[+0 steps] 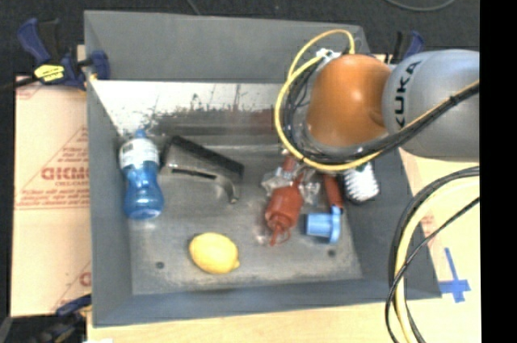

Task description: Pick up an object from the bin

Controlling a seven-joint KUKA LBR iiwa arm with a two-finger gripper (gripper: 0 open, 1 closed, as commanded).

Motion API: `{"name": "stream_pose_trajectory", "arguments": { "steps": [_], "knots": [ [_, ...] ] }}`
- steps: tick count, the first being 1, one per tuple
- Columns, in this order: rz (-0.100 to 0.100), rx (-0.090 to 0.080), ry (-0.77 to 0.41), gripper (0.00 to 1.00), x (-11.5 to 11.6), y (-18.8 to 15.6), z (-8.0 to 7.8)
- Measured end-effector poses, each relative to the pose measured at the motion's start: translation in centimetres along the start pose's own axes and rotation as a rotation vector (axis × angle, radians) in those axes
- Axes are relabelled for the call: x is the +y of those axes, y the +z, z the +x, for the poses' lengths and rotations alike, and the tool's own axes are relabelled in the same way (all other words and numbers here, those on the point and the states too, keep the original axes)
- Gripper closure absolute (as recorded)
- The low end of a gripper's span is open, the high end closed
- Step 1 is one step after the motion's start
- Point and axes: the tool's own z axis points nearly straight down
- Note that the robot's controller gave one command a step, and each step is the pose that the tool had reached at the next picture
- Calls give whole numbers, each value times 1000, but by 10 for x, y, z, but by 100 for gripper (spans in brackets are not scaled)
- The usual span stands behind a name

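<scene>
My gripper [292,172] pokes out from under the arm's orange cover in the right half of the bin. It is low over a red bottle-shaped thing [280,211] that lies pointing toward the front wall. Just right of that lies a small blue cap-like piece [323,225]. A thin red stick-like thing [332,192] and a white ribbed bulb-like thing [361,185] lie beside the gripper on its right, partly hidden by the arm.
A blue plastic bottle [140,178] lies by the left wall. A black and grey angled tool [202,164] rests in the middle toward the back. A yellow lemon [214,253] sits near the front wall. The arm and its cables cover the bin's back right corner.
</scene>
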Motion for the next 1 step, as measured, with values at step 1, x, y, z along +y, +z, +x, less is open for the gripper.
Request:
{"name": "stream_pose_trajectory", "arguments": {
  "steps": [1],
  "knots": [
    [0,0,1,100,0,0,0]
  ]
}}
